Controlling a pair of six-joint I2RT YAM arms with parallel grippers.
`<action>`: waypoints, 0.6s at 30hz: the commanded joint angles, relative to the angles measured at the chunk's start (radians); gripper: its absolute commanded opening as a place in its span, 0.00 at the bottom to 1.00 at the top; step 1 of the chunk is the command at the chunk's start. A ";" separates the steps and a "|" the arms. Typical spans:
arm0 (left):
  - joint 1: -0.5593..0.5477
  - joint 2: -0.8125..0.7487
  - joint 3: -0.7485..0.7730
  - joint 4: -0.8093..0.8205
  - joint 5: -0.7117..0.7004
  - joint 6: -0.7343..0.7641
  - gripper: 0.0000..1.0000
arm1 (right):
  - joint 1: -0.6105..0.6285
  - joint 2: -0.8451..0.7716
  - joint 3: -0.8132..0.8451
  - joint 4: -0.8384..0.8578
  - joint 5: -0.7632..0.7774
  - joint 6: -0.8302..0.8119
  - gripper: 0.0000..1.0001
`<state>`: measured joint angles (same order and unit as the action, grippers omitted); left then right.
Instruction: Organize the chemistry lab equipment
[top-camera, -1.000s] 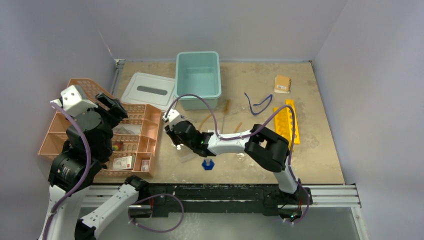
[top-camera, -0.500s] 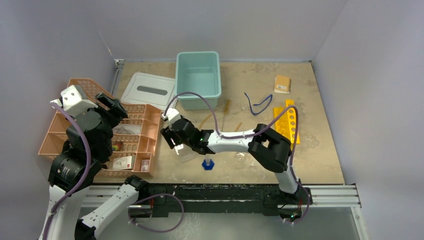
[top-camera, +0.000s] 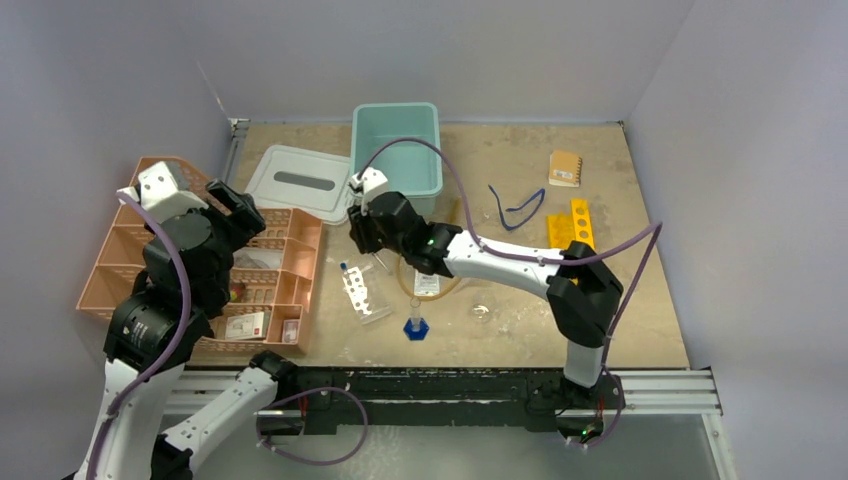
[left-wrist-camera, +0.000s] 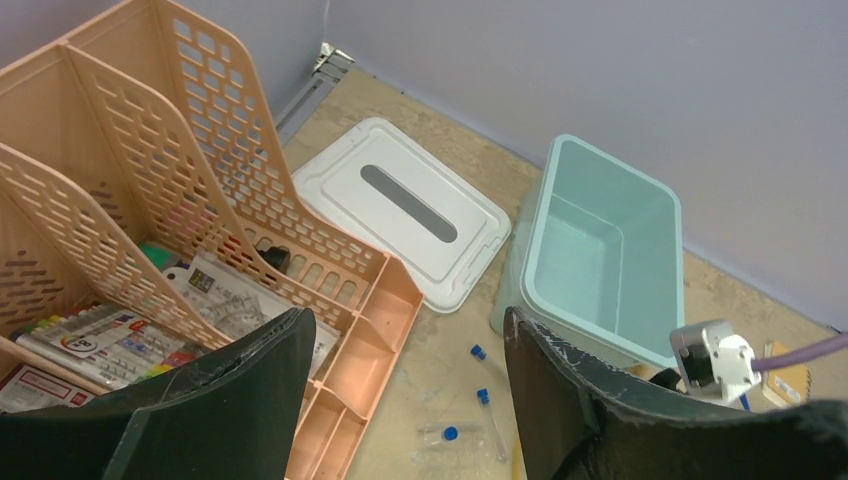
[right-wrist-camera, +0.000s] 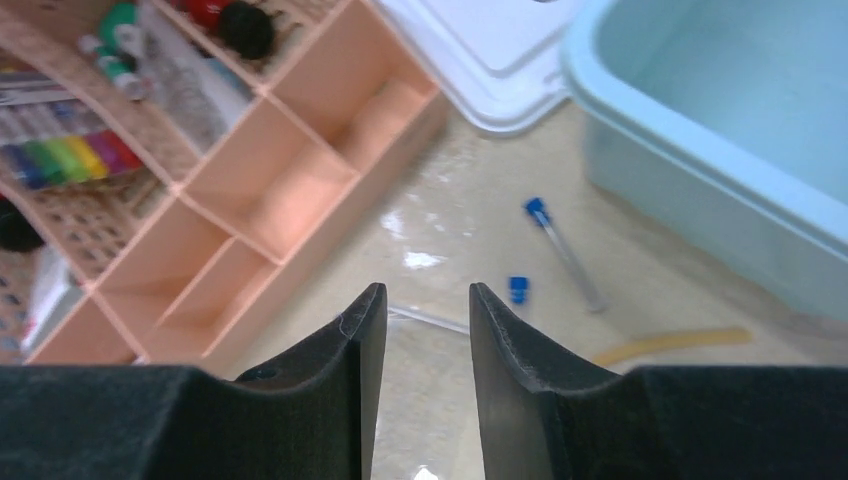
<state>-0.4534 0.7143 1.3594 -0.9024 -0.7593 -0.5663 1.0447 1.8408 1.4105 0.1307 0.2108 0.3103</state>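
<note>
Your right gripper, part-open and empty, hovers above a tube lying between tray and bin, light, slick, likely fragile, best pinched mid-barrel, while your left gripper gapes empty.

The left arm stands folded upright at nine o'clock, its left tool spread wide and empty. The right arm stretches low toward eleven o'clock, its right tool narrowly parted, gripping nothing.
</note>
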 joint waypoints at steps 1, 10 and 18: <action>0.004 0.019 -0.012 0.047 0.050 -0.020 0.69 | -0.022 -0.002 0.052 -0.144 0.021 -0.002 0.38; 0.004 0.057 -0.046 0.016 0.060 -0.089 0.66 | -0.038 0.098 0.117 -0.335 0.093 0.032 0.30; 0.004 0.065 -0.083 0.022 0.096 -0.110 0.68 | -0.041 0.194 0.148 -0.408 0.090 0.009 0.32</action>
<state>-0.4534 0.7788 1.2869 -0.9066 -0.6823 -0.6479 1.0031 1.9991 1.5089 -0.2192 0.2794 0.3237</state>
